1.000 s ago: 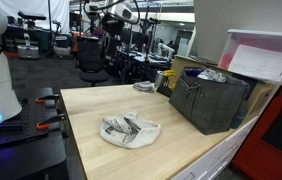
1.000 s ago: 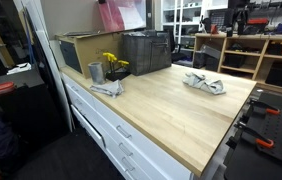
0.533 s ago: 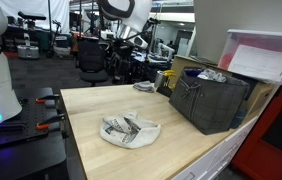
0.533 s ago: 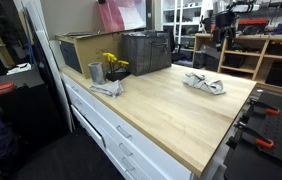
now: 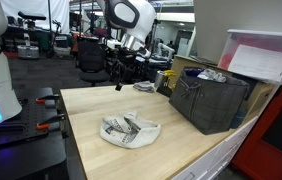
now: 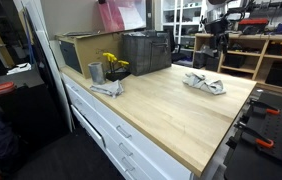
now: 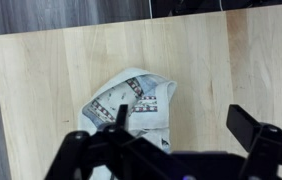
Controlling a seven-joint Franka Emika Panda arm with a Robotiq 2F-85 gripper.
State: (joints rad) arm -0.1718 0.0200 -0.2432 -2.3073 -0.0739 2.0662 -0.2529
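Note:
A crumpled white cloth with dark and red patterned patches (image 7: pixel 131 104) lies on the wooden table (image 7: pixel 41 80); it shows in both exterior views (image 5: pixel 129 130) (image 6: pixel 204 83). My gripper (image 7: pixel 186 125) hangs open well above the table, empty, with its left finger (image 7: pixel 121 117) over the cloth's right part and its right finger (image 7: pixel 251 124) over bare wood. In an exterior view the gripper (image 5: pixel 120 80) hovers beyond the table's far edge area, higher than the cloth and apart from it.
A black mesh basket (image 5: pixel 209 100) (image 6: pixel 146 52) stands against the wall side. Beside it are a metal cup (image 6: pixel 95 72), yellow flowers (image 6: pixel 114 64) and a second small cloth (image 5: pixel 144 87) (image 6: pixel 107 88). A white-lidded bin (image 5: pixel 264 55) sits above the basket.
The arm has swung down and into view over the table's far side, bringing the gripper lower toward the cloth. The jaws have stayed open. The cloth has not moved.

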